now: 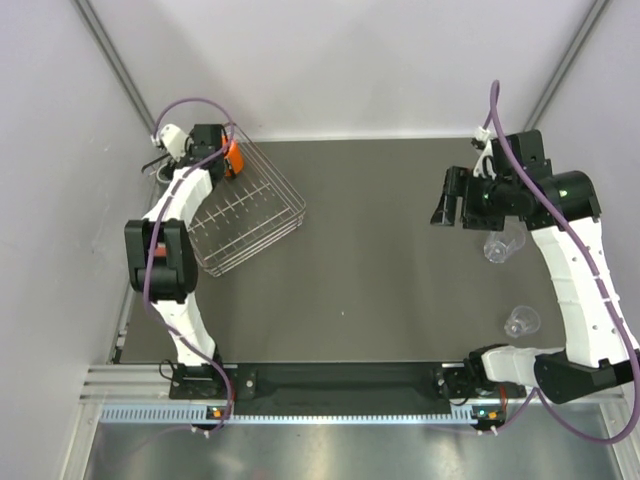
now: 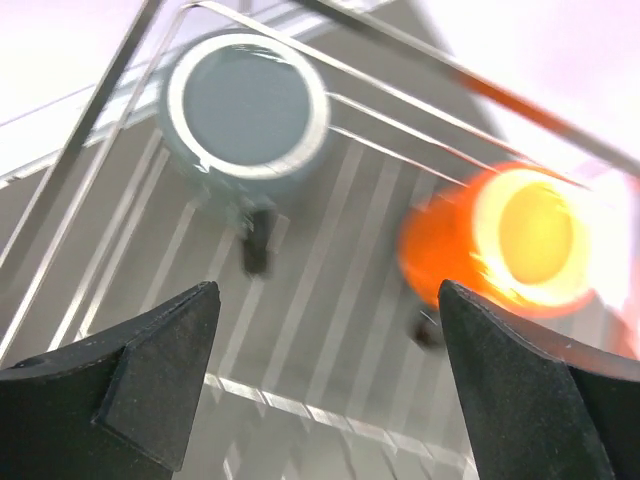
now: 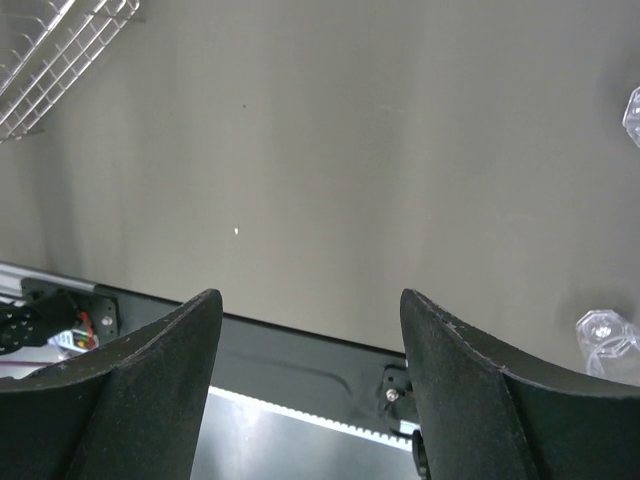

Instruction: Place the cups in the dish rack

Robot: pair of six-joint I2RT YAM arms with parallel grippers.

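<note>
1. Left jaws spread wide, empty, above the dish rack (image 1: 255, 215); orange mug (image 2: 520, 240) and grey cup (image 2: 245, 105) sit inside, apart.
2. Right jaws open, empty, over the worktop (image 1: 380, 250); two clear tumblers (image 1: 500, 247) sit nearby.

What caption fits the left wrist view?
Open left gripper above the dish rack, grey cup and orange mug standing inside.

No legible text, label, brand, number or sign is found in any of the three views. The bright orange mug (image 2: 520, 240), dark grey cup (image 2: 245, 105), silver wire dish rack (image 1: 250, 215) and dark worktop (image 1: 400, 270) show no readable marking.
</note>
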